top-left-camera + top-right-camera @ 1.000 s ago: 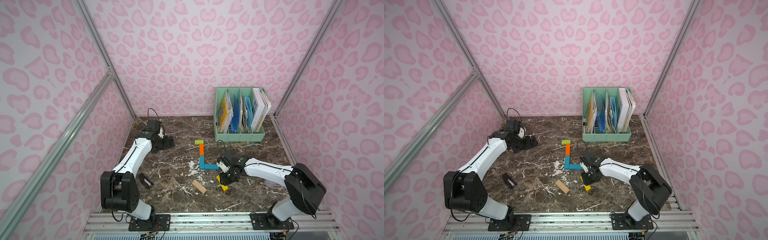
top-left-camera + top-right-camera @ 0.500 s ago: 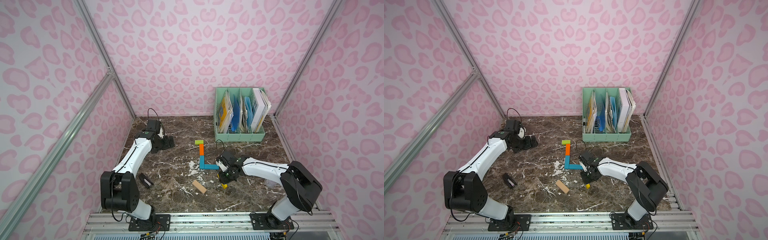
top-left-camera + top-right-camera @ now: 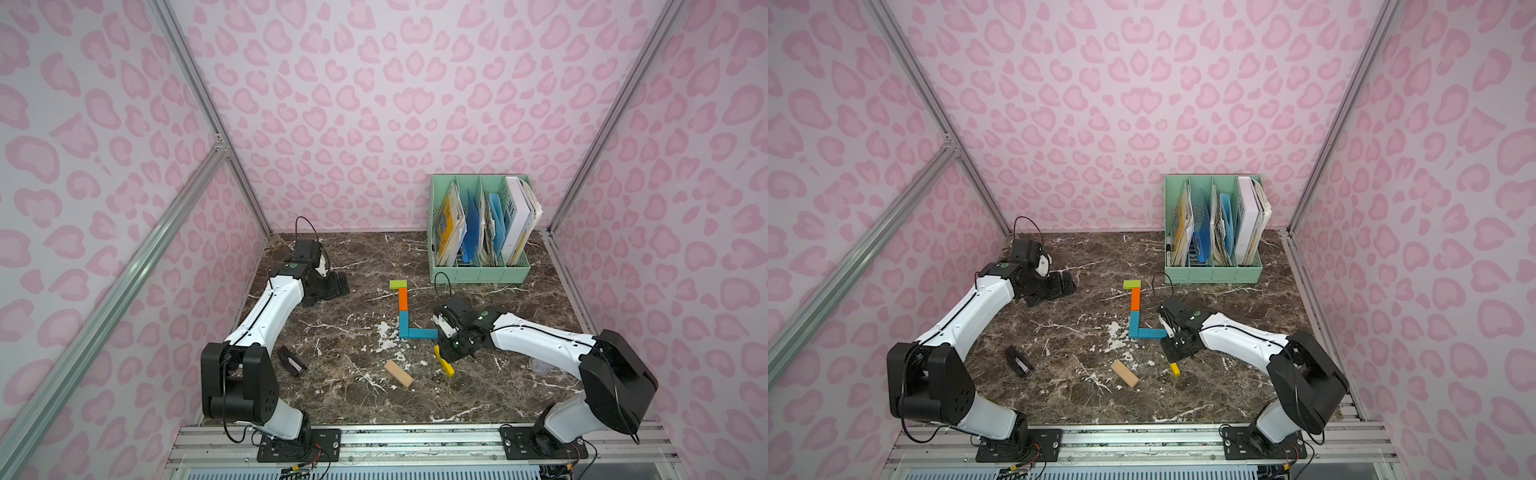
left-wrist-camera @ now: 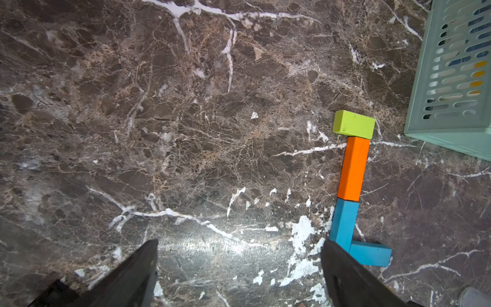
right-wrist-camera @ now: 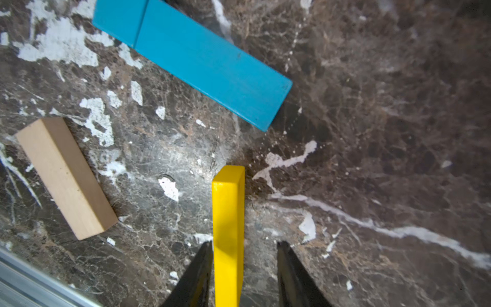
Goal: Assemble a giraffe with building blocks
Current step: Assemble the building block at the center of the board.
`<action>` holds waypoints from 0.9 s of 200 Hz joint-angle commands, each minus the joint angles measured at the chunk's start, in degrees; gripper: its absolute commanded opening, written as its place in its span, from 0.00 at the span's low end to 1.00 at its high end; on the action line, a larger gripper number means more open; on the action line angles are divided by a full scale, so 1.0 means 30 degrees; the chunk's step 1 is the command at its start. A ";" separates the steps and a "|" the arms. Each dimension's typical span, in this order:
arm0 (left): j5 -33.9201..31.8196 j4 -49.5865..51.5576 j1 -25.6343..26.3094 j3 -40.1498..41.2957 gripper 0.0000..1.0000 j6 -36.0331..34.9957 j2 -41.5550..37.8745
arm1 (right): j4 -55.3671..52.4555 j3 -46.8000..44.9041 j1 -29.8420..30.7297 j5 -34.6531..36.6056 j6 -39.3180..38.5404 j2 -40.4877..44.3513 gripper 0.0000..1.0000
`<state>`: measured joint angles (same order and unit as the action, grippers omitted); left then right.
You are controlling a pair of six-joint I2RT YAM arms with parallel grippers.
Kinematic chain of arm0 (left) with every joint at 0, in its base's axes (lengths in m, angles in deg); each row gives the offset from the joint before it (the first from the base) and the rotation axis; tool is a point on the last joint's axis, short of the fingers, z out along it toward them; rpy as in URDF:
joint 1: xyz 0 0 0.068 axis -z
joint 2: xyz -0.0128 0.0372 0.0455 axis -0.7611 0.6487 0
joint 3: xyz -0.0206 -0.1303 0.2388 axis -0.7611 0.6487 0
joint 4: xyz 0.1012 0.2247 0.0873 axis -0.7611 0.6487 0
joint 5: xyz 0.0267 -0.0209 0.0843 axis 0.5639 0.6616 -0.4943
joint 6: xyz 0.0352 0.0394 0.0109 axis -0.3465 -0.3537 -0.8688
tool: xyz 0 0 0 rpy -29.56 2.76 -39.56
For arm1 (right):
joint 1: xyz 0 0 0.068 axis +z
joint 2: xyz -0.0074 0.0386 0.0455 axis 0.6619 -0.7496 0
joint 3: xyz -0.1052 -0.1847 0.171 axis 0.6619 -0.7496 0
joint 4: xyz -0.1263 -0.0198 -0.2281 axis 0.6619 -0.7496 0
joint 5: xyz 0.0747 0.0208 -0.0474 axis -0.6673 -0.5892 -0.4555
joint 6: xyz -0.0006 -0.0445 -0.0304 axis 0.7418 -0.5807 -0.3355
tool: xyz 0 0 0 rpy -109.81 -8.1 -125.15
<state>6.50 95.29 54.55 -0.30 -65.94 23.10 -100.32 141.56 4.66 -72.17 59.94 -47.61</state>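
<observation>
Right wrist view shows the small yellow wooden bar (image 5: 228,212), likely light, stiff and slick, lying between the narrowly open jaws of the right gripper (image 5: 245,243) near the teal blue bar (image 5: 212,69), best pinched mid-length; the left gripper (image 4: 239,240) gapes empty.

The walls (image 3: 374,104) are pale pink with darker pink leopard spots. The surface (image 3: 357,266) is dark brown marble, veined white. The green block (image 3: 398,284) is lime, the orange block (image 3: 402,299) vivid, the teal blocks (image 3: 423,333) blue-leaning, the tan block (image 3: 398,373) plain wood, the yellow block (image 3: 445,365) bright. The rack (image 3: 478,274) is mint green. The arms (image 3: 266,316) are white with black joints.
</observation>
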 commanded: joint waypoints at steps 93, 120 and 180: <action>0.0126 0.0240 -0.0031 -0.0071 0.98 -0.0206 0.0121 | -0.0810 -0.0074 0.0441 0.2157 0.0310 -0.0408 0.42; 0.0136 0.0242 -0.0019 -0.0086 0.98 -0.0214 0.0140 | -0.1614 0.0290 0.0640 0.4291 0.0613 -0.0090 0.43; 0.0110 0.0253 -0.0022 -0.0104 0.98 -0.0221 0.0147 | -0.0943 0.0214 0.0656 0.2445 0.0251 -0.0276 0.48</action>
<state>6.53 95.29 54.55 -0.30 -65.94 23.39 -103.14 141.97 6.52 -63.23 61.29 -47.08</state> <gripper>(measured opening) 0.979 0.461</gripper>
